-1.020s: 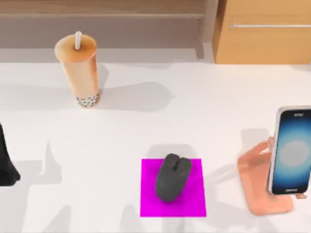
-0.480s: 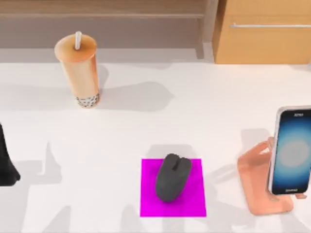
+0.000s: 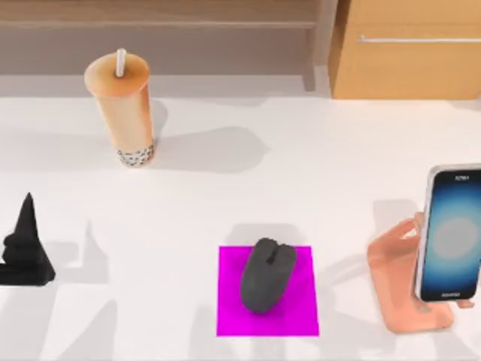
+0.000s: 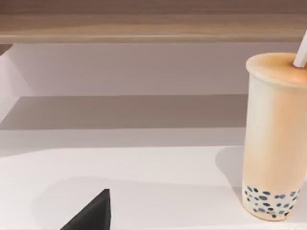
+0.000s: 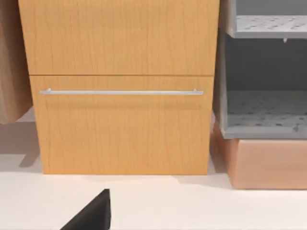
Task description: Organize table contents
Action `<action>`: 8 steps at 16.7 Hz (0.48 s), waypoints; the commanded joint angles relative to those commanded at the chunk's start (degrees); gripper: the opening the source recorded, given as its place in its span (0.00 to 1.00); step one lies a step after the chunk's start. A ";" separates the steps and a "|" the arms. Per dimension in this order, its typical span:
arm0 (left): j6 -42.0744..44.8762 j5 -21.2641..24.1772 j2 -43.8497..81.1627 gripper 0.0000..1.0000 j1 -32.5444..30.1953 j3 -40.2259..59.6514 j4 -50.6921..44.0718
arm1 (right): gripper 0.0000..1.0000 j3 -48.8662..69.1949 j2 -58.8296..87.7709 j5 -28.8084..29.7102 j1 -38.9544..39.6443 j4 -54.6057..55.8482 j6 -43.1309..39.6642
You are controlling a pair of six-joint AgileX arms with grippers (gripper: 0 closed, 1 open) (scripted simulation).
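Note:
On the white table (image 3: 225, 195) a dark grey mouse (image 3: 267, 275) lies on a magenta mat (image 3: 304, 320) at the front centre. At the right edge a smartphone (image 3: 451, 233) leans upright in a salmon-pink stand (image 3: 394, 282). A tall bubble-tea cup (image 3: 122, 105) with a white straw stands at the back left, and the same cup (image 4: 276, 139) appears in the left wrist view. My left gripper (image 3: 27, 226) is a dark pointed shape near the table's left edge, well in front of the cup and apart from it. A dark wedge of my right gripper (image 5: 93, 213) faces the cabinet.
A wooden cabinet (image 3: 409, 53) with a metal handle stands behind the table at the back right, and its drawer front (image 5: 120, 96) is close in the right wrist view. A low wooden shelf (image 3: 165, 22) runs along the back left. White tabletop lies between cup, mat and stand.
My left gripper has come in from the left edge toward the right, so more of it shows. The cup, mouse, mat, phone and stand have stayed where they were.

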 joint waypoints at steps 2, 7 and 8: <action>-0.20 -2.20 8.88 1.00 -3.77 0.16 6.01 | 1.00 0.00 0.00 0.00 0.00 0.00 0.00; -0.57 -8.01 39.59 1.00 -12.92 3.12 24.85 | 1.00 0.00 0.00 0.00 0.00 0.00 0.00; -0.61 -9.09 46.51 1.00 -14.39 4.24 28.96 | 1.00 0.00 0.00 0.00 0.00 0.00 0.00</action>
